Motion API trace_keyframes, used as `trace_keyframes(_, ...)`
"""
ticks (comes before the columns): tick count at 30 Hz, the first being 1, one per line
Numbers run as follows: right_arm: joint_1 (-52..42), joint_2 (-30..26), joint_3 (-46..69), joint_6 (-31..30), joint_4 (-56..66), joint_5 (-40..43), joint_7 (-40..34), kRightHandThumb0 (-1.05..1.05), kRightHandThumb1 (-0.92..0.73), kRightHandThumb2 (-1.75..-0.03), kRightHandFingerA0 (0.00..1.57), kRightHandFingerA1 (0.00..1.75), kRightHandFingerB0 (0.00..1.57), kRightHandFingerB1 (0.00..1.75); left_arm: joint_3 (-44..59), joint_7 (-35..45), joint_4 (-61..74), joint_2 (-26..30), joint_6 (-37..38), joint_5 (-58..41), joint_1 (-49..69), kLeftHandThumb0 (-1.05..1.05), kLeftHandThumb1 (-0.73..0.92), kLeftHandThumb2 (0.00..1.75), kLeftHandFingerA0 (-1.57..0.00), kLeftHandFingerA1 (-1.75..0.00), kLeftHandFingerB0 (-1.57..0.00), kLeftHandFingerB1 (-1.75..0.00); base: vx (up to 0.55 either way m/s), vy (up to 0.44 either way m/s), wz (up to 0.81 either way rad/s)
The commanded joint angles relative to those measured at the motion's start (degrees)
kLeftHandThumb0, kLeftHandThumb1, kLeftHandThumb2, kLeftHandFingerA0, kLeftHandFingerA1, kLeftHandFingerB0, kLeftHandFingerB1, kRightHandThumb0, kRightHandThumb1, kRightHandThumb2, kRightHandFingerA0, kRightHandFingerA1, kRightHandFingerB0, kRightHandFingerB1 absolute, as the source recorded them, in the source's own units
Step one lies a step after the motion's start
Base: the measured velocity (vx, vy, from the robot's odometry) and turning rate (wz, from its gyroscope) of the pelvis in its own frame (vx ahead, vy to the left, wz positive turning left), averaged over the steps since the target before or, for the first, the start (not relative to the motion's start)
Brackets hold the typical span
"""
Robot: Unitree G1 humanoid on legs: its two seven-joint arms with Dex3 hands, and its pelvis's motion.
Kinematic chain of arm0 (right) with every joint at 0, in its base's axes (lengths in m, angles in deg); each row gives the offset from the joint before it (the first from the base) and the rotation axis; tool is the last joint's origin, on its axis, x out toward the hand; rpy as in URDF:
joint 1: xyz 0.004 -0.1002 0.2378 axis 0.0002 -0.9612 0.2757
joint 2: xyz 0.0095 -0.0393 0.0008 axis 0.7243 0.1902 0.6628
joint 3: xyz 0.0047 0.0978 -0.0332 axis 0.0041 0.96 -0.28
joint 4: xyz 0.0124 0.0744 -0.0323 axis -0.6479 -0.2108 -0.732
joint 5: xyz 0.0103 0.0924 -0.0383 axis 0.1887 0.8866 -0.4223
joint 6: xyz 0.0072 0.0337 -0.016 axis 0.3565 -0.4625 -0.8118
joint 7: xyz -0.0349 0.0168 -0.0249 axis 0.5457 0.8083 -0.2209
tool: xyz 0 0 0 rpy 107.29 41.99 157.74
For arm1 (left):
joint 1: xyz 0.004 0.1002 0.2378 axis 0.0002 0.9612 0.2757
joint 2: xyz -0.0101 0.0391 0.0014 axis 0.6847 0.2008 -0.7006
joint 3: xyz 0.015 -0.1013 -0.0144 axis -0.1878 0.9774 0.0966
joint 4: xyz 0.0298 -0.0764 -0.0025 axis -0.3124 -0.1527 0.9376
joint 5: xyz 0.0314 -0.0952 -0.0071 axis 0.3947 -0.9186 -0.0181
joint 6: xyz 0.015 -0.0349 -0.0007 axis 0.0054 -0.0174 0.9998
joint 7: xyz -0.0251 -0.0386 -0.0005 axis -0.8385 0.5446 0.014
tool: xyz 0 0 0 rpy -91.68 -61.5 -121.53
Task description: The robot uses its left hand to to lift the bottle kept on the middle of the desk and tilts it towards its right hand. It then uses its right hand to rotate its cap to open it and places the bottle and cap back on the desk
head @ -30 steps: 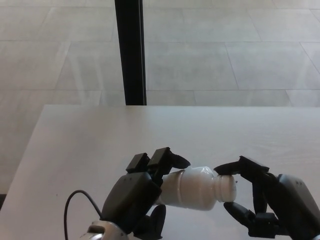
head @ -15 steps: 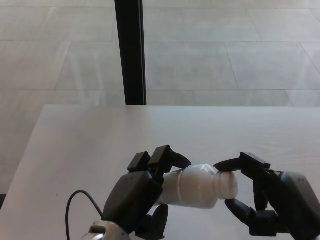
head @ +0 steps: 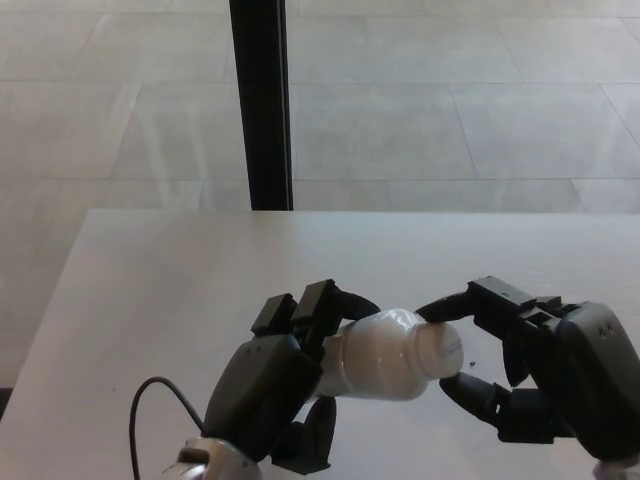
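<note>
Since a second ago the bottle [head: 385, 355] has risen a little and tipped further toward the right hand [head: 545, 380], and that hand has come up with it, fingers now closed tighter around the cap [head: 442, 350]. Left hand [head: 285, 385] is wrapped around the bottle's base half, holding it nearly on its side, clear above the surface [head: 180, 290]. Right hand pinches the cap: one fingertip on top, the thumb under it (contact looks real but the cap's far side is hidden).

Step in hand, as I judge it: twisting the cap off. To do it well, keep the left grip firm so the body doesn't spin along, turn the right wrist about the bottle's long axis, and don't pull until the thread lets go.

No label, brand or writing readable; bottle and cap are plain white.
</note>
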Motion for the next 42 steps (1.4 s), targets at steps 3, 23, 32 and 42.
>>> trace_keyframes(3, 4.27, -5.03, -0.56, 13.66, -0.88, -4.48, -7.08, -0.44, -0.72, -0.69, 0.96, 1.75, 0.72, 1.11, -0.12, 1.23, -0.69, 1.34, -0.32, 0.15, 0.54, 0.24, 0.44, 1.70, -1.21, -1.74, -1.12, -1.53, 0.00, 0.000, 0.00)
trace_keyframes(23, 8.29, -12.30, -6.76, 18.01, -1.31, -6.67, -1.40, -0.42, -0.60, -0.78, 1.01, 1.72, 0.89, 0.97, 0.38, 0.23, -2.13, 1.43, 1.45, 0.44, 0.23, 0.05, 0.47, 1.43, -1.23, -1.75, -1.10, -1.52, 0.00, 0.000, 0.00)
trace_keyframes(32, 13.57, -18.51, -8.06, 19.79, -0.38, -7.34, 3.47, -0.43, -0.53, -1.04, 1.24, 1.34, 0.84, 0.96, 0.66, 1.89, -0.31, 1.37, -0.35, 0.19, 0.88, 0.10, 0.71, 1.33, -1.14, -1.23, -1.08, -1.17, 0.00, 0.000, 0.00)
trace_keyframes(42, 17.62, -22.56, -8.27, 21.01, 1.92, -6.72, 9.07, -0.43, -0.48, -1.02, 1.24, 1.33, 0.85, 0.97, 0.80, 1.52, -0.81, 1.52, 0.29, 0.29, 1.52, 0.15, 0.46, 1.59, -1.23, -1.75, -1.12, -1.52, 0.00, 0.000, 0.00)
